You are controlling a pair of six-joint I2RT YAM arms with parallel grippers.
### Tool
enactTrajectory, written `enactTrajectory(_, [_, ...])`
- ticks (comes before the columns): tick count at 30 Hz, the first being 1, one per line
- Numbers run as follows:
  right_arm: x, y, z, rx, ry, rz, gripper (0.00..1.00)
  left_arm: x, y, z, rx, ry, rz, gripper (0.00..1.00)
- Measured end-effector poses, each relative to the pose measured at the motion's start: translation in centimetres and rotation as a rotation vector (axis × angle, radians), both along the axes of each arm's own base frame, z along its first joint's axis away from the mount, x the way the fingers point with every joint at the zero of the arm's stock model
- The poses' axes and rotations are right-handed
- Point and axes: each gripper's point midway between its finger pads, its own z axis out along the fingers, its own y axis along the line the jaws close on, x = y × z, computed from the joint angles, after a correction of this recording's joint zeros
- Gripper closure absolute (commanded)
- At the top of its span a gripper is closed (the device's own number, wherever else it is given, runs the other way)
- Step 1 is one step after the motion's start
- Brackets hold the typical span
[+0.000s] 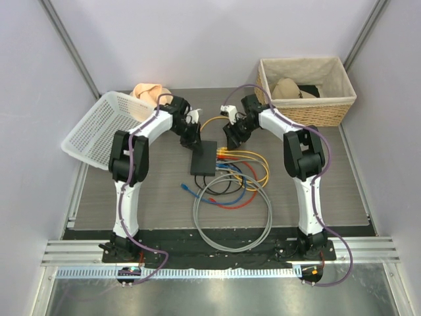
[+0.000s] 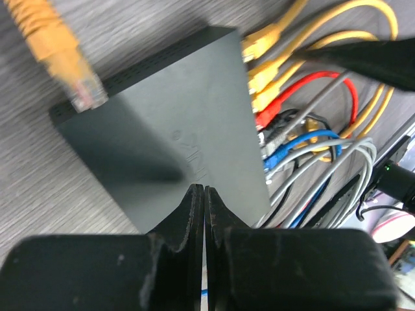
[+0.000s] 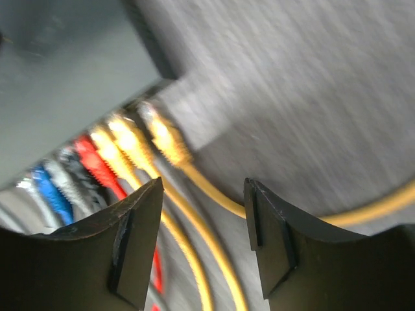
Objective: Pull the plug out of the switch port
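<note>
From above, your switch (image 1: 204, 158) lay flat mid-table between the two arms, with cables (image 1: 237, 197) fanning from its right edge. The left gripper (image 1: 191, 137) hung over its far left corner. The right gripper (image 1: 231, 136) sat just beside the socket row.

At the left wrist, your fingers (image 2: 193, 217) were pressed together on nothing, over the switch's near edge; I couldn't tell whether they touched it. A loose plug (image 2: 72, 74), yellow, lay at the far side.

At the right wrist, the fingers (image 3: 139, 240) stood partly apart and empty, lined up on the plug (image 3: 165, 139) at the end of the row, which was seated in its port. I'd judge you were on the approach. Next you needed to advance until the pads straddled that plug, close, then pull straight out while the left arm steadied the switch.
</note>
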Motion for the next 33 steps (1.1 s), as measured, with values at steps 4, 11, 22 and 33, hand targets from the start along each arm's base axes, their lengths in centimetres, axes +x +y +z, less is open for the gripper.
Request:
enactTrajectory(4, [0.8, -1.1, -0.2, -0.052, -0.046, 0.009, 0.43, -0.5, 0.6, -0.9, 0.007, 0.035, 0.023, 0.96])
enactTrajectory(11, [1.7, -2.7, -0.5, -0.149, -0.098, 0.036, 0.50, -0.5, 0.4, -1.0, -0.002, 0.043, 0.033, 0.96])
enactTrajectory(22, [0.7, -3.9, -1.0, -0.239, -0.321, 0.367, 0.74, -0.6, 0.0, -1.0, -0.002, 0.038, 0.025, 0.96])
enactTrajectory(33, [-0.2, -4.2, -0.4, -0.270, -0.376, 0.452, 0.99, -0.7, 0.0, -1.1, 0.004, 0.030, 0.016, 0.97])
